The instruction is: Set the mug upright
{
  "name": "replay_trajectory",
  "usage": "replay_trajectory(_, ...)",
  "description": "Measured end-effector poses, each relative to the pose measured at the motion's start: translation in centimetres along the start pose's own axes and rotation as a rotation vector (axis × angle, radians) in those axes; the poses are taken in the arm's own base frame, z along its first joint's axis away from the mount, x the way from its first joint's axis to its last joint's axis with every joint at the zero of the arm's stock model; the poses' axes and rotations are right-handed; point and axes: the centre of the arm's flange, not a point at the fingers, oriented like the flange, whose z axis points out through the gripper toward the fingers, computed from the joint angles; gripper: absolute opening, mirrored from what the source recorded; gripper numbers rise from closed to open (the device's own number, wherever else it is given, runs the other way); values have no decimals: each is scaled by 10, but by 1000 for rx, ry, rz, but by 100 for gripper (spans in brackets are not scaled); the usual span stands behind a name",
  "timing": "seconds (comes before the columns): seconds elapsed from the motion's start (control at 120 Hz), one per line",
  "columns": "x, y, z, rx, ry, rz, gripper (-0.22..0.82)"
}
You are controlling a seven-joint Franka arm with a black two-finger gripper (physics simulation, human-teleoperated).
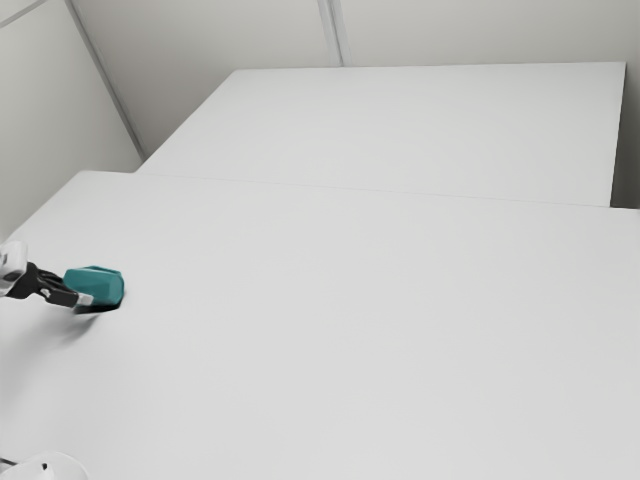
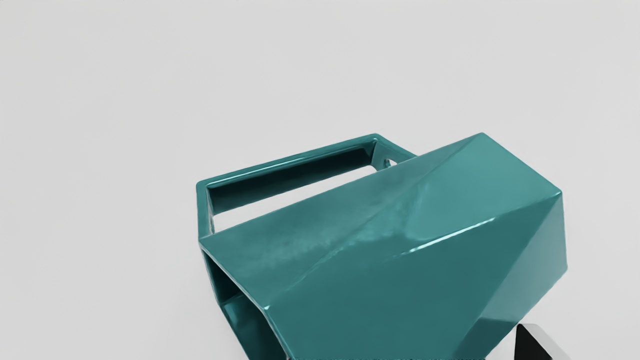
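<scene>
Exterior view: gripper (image 1: 84, 299) touches mug (image 1: 99, 283); mug is sideways.

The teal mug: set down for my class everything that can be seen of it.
The mug is teal and looks glossy, like glazed ceramic, with flat, angular facets meeting at sharp edges. Its open, hollow mouth shows a darker inside; an angular loop handle runs along one side. It is tipped onto its side, not upright, toward the exterior view's left, over the white table. The gripper is right at it; whether the table bears its weight I cannot tell.
</scene>
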Motion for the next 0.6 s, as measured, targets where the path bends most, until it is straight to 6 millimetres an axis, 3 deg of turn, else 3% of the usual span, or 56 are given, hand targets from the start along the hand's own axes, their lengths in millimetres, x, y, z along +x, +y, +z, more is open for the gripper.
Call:
replay_trajectory(0.408, 24, 0, -2, 10, 8, 51, -2)
replay_trajectory(0.6, 38, 4, -3, 18, 5, 77, -13)
